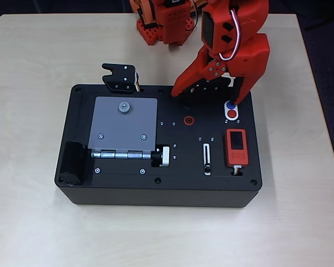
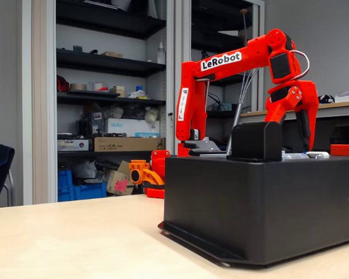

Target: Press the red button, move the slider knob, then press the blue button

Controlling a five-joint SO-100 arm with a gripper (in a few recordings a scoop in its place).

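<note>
Item: black task box (image 1: 122, 186) on a pale wooden table (image 1: 33, 222), with a red SO-100 arm (image 2: 221, 64) reaching over its far edge.

Gripper (image 1: 209, 97): in the overhead view the two red fingers are spread wide. One tip lies near the box's far rim above the red ring socket (image 1: 188, 120); the other comes down on the blue button in the white oval that holds the buttons. It grips nothing.

Task parts, overhead view:
- Red button (image 1: 232, 114): the nearer of the pair in the oval, uncovered.
- Blue button (image 1: 230, 104): just above the red one, at the finger's edge, partly crowded by it.
- Slider knob (image 1: 207, 166): dark nub low in the white-rimmed slot (image 1: 206, 158), left of the red rectangular device (image 1: 236, 147).

Other fittings: grey hinged plate (image 1: 122, 122), silver-and-black round knob (image 1: 163, 156), black bracket (image 1: 120, 78) at the far rim.

Step in hand, as judged: the press of the blue button. The finger stands over the button pair and touches the blue button.

Next move, as judged: lift the tip straight up off blue, clear of red. The two sit close together, so a small error would strike the wrong one.

Hard to make out: how far the blue button is pressed in; the box top in the fixed view, seen edge-on; the arm's base, cut off at the upper edge of the overhead view.
</note>
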